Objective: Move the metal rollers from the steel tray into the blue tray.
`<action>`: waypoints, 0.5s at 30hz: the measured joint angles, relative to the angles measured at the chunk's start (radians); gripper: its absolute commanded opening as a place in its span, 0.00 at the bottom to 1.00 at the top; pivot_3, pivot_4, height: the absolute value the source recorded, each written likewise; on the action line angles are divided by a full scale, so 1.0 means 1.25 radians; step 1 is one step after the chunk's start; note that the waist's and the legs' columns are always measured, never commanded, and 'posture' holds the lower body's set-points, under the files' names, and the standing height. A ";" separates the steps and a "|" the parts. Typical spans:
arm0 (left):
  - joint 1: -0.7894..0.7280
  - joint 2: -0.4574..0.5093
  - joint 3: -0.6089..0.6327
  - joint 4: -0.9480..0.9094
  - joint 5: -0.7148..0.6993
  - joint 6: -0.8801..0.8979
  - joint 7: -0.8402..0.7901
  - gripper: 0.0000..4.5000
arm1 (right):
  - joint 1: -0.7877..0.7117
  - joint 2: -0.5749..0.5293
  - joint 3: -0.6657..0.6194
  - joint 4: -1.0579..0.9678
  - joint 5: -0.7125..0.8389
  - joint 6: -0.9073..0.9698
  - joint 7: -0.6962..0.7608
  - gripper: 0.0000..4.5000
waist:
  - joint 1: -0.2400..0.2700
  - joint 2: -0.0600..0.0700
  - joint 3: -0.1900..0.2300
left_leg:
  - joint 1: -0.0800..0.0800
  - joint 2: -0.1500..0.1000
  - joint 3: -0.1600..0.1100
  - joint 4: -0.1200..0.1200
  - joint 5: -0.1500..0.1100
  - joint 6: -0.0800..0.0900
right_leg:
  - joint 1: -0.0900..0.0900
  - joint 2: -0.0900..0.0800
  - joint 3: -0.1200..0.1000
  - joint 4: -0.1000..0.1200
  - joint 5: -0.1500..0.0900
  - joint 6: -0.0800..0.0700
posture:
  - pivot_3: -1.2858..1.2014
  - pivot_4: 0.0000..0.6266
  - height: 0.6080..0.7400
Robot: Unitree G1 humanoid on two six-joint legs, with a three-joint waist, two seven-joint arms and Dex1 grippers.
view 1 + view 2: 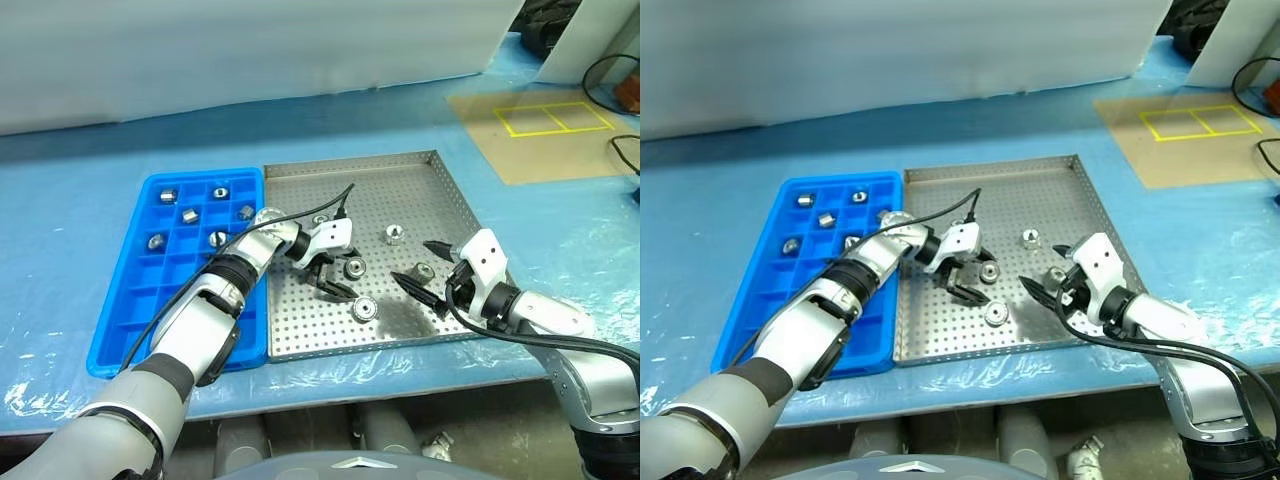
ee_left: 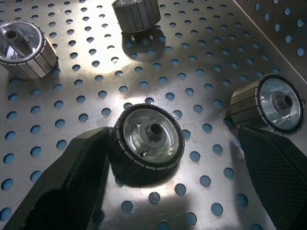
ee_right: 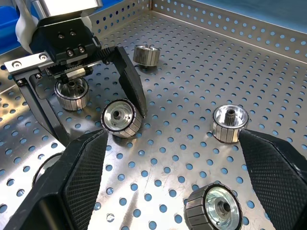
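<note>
On the bench's left, blue tray [image 1: 128, 320] holds six rollers. Left claw [image 1: 333, 281] hangs open over one roller [image 2: 146, 140] in the steel tray [image 1: 400, 175]; off-centre closing could kick it away. Right claw [image 1: 425, 268] open nearby, arms may clash.

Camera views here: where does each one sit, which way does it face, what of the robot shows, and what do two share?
Left and right eye views: on the head, looking forward and down at the steel tray and blue tray; both arms show.
Left wrist view: looks along the open left end effector, a metal roller between its fingers.
Right wrist view: looks along the open right end effector across the tray floor.
Shared: the right wrist view also shows the left end effector at that same roller.
</note>
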 measured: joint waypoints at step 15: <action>0.017 0.001 0.026 -0.011 0.001 -0.011 0.033 0.73 | -0.004 0.000 0.010 -0.002 -0.002 -0.008 -0.006 1.00 | 0.000 0.000 0.000 | -0.001 0.000 0.000 0.000 -0.002 0.003 | 0.000 0.000 0.000 -0.002 0.000 0.000 | 0.34 0.24 1.00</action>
